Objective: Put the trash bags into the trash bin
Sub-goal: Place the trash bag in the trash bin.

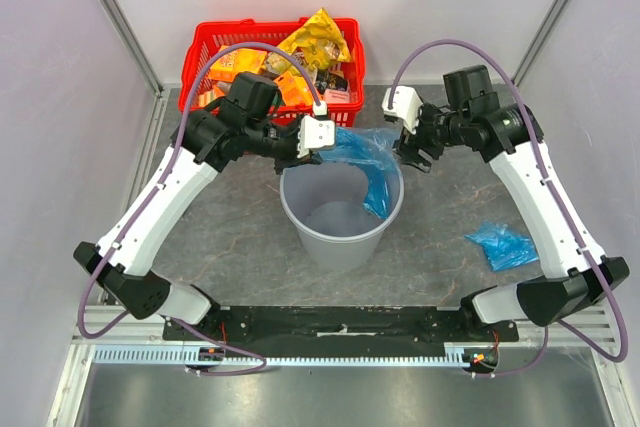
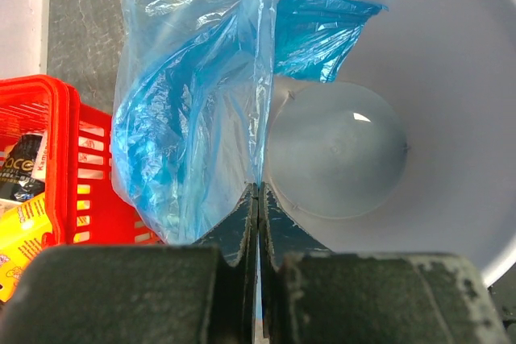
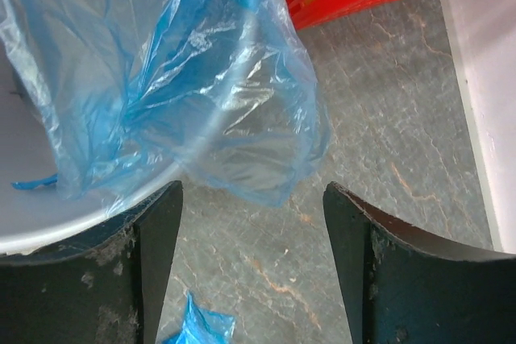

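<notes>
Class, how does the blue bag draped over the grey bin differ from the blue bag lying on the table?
The draped bag is a loose spread sheet; the table bag is a small crumpled bundle. The draped bag hangs over the rim of the bin, partly inside; the table bag lies on the table beside it. The left pincer is shut on the draped bag; nothing holds the table bag. Both are wrinkly translucent blue film.

Blue bag (image 1: 372,162) drapes over grey bin (image 1: 345,252); second bag (image 1: 502,245) lies apart.
</notes>
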